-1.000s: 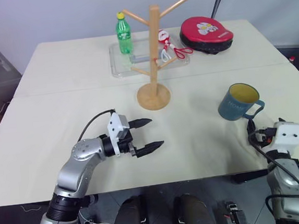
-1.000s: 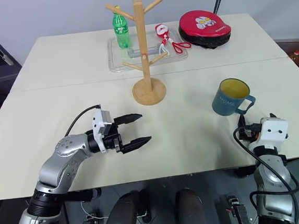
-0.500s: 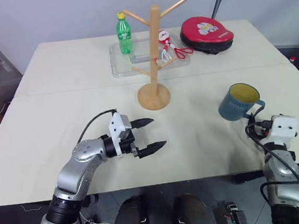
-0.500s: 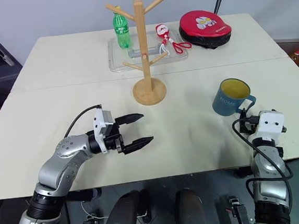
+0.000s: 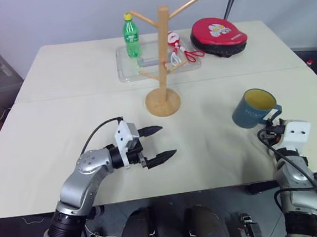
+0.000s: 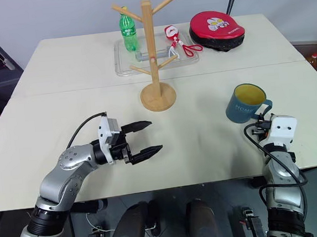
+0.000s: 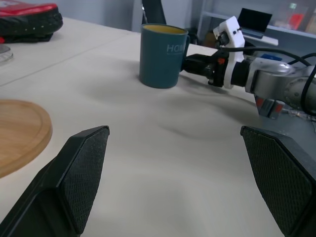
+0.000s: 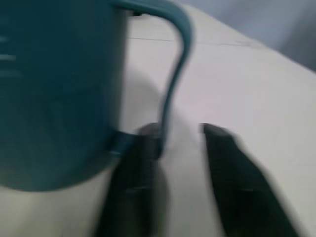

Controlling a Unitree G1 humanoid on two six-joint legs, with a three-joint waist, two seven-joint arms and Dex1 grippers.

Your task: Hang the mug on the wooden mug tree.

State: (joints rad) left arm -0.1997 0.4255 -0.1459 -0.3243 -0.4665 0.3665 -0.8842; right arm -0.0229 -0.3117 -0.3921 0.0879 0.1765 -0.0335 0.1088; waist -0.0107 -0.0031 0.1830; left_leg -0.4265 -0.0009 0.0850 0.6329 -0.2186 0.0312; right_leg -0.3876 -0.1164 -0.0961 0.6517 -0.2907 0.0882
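The teal-blue mug (image 5: 253, 108) with a yellow inside stands upright at the table's right, its handle (image 8: 170, 84) turned toward me. My right gripper (image 5: 270, 124) is level at that handle. Its fingers (image 8: 138, 163) are drawn close on either side of the handle's lower end, blurred in the right wrist view. The wooden mug tree (image 5: 166, 57) stands mid-table on its round base, well left of the mug, with bare pegs. My left gripper (image 5: 167, 140) hovers open and empty in front of the tree, pointing right toward the mug (image 7: 160, 57).
Behind the tree a clear tray (image 5: 129, 65) holds a green bottle (image 5: 131, 35); red-handled scissors (image 5: 183, 50) lie beside it. A red round case (image 5: 218, 35) sits at the back right. The table's front edge runs just below both grippers.
My right gripper has slid forward to the mug's handle and its fingers have drawn together there. The left arm and the mug have kept their places.
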